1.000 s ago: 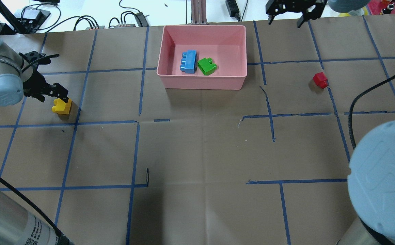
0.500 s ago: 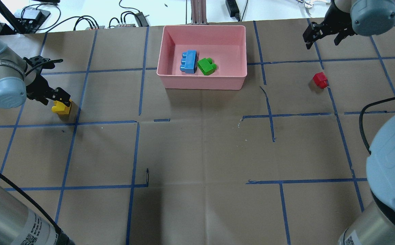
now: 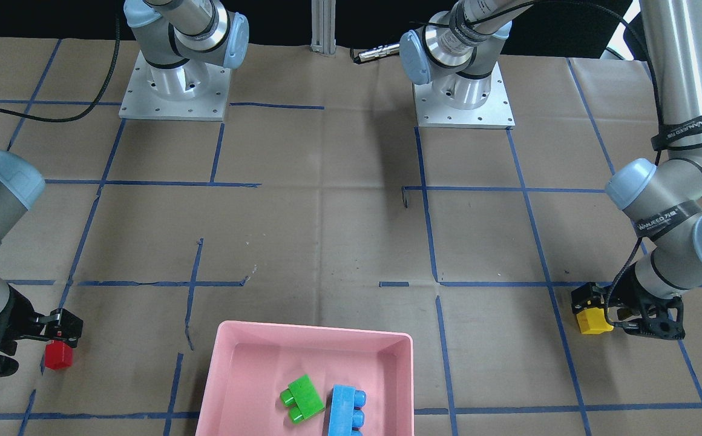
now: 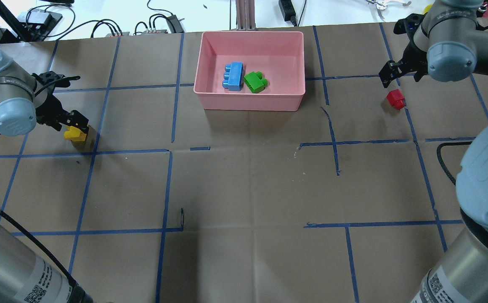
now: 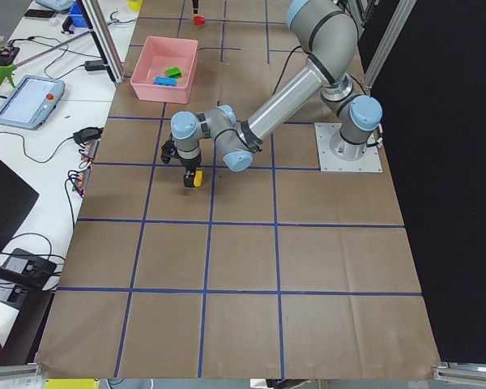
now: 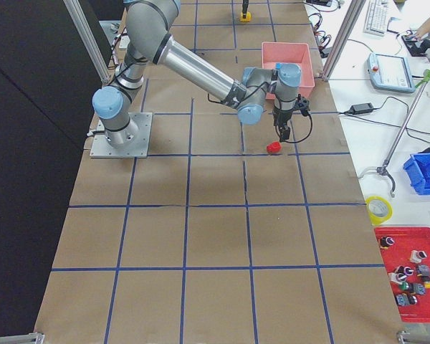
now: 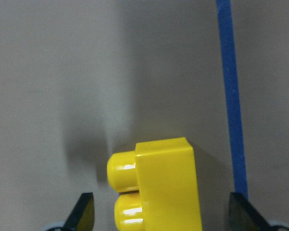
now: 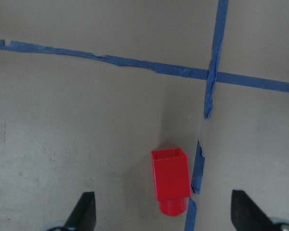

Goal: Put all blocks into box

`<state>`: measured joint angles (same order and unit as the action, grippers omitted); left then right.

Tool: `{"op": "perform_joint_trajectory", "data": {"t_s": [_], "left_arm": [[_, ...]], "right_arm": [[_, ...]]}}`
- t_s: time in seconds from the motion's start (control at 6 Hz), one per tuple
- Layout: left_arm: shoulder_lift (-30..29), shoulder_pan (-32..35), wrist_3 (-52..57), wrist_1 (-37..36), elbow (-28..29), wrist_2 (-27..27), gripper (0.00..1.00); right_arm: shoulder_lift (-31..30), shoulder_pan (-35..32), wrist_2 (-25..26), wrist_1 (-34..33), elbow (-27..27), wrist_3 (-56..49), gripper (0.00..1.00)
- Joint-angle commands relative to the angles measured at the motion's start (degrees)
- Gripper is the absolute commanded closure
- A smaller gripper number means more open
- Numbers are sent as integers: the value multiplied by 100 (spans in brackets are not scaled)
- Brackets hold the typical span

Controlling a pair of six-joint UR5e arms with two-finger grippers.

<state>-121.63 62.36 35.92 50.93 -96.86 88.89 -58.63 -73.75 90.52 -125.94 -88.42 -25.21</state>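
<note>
The pink box (image 4: 250, 102) sits at the top centre of the overhead view, on a table (image 4: 248, 189) covered in brown paper and marked with blue tape lines (image 4: 166, 185). Two of the blocks lie on the box floor side by side and touching or nearly so: the blue brick (image 4: 234, 76) on the left and the green brick (image 4: 255, 81) to its right. Both lie on their sides with their studs pointing sideways.

The yellow brick (image 4: 75, 134) is on the paper near the left edge of that view, well apart from the box. The left gripper (image 7: 164, 216) is down around it. In the left wrist view the two dark fingertips (image 7: 84, 214) show at the lower corners with the yellow brick between them. There is a clear gap on each side, so the jaws are spread wide and grasp nothing. This brick also lies on its side, studs towards the left of the wrist view.

The red brick (image 4: 395, 99) lies on the paper at the upper right of the overhead view, just beside a tape line and also well apart from the box. The right gripper (image 8: 164, 216) hangs over it. In the right wrist view its fingertips (image 8: 84, 214) stand wide on either side of the brick without touching it, jaws released. The right side view shows the gripper a little above the red brick rather than around it.
</note>
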Motion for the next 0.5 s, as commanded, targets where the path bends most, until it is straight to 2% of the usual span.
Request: {"op": "perform_joint_trajectory", "data": {"t_s": [0.0,0.17,0.33], "left_arm": [[-167,13,2,-135,0,-21,4],[-168,5,20,-136,0,-12,11],[-98,5,20,-127,0,14,35]], "right_arm": [[220,115,-26,-456,-211,-352,1],[290,124,-26,-484,-246,-362,1],[361,133,-35,-519,-255,-353,1]]}}
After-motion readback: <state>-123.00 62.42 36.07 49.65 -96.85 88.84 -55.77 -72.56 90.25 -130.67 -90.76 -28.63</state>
